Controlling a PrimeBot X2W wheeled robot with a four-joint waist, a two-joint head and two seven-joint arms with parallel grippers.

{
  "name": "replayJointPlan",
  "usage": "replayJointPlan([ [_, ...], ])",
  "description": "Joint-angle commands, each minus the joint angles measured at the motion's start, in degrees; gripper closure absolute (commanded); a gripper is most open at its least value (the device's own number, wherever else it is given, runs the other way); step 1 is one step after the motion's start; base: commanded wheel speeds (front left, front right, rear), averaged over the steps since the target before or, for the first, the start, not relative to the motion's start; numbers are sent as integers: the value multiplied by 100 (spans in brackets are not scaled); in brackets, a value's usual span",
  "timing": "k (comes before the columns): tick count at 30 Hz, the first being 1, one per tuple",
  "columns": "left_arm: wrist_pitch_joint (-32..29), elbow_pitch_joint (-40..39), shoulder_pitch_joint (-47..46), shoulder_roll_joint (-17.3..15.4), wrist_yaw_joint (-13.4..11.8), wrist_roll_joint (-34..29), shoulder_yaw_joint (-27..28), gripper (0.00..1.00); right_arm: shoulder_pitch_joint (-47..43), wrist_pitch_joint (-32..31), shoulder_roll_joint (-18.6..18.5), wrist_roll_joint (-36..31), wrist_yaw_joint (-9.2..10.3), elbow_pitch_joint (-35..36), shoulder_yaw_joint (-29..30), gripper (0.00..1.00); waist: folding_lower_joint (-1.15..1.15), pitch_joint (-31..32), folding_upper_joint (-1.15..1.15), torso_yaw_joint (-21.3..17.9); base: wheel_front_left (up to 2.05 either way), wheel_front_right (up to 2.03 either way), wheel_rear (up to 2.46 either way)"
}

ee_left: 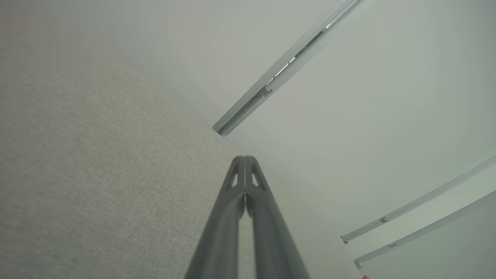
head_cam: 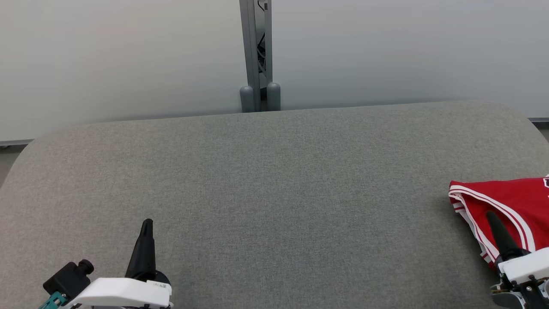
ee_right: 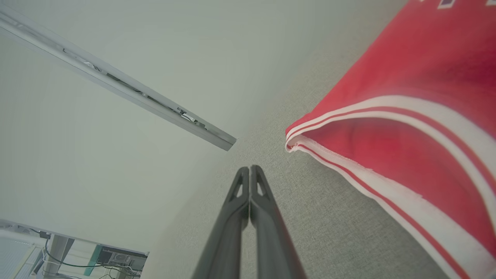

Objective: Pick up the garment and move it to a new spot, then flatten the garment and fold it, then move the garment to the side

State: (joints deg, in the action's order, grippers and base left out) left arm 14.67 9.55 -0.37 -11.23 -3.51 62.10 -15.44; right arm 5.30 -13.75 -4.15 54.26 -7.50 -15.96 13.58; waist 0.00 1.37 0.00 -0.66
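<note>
Garment [head_cam: 510, 201], red with white stripes, lies at the right edge of the table [head_cam: 274, 193]. Both 2 grippers are closed and empty: right gripper [head_cam: 490, 214] at the table's near right, left gripper [head_cam: 147, 221] near left.

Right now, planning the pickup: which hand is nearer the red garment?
Right. The right hand is beside the garment; the left hand is far to its left, over the grey surface.

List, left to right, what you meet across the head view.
left gripper → grey upright post behind the table → red garment with white stripes
</note>
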Motion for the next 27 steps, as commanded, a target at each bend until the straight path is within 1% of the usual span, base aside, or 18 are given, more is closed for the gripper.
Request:
replayJointPlan([
  [1,22,-39,-189,-4,70,155,65,100,160,-69,-73,168,1,15,72,100,0,-4,0,2,0,0,0],
  [12,25,20,-252,172,285,792,132,100,347,-390,-116,880,0,-171,319,100,0,-44,0,13,0,0,0],
  [27,32,84,-331,366,534,1489,202,100,551,-740,-157,1668,1,-380,590,100,0,-94,0,28,0,0,0],
])
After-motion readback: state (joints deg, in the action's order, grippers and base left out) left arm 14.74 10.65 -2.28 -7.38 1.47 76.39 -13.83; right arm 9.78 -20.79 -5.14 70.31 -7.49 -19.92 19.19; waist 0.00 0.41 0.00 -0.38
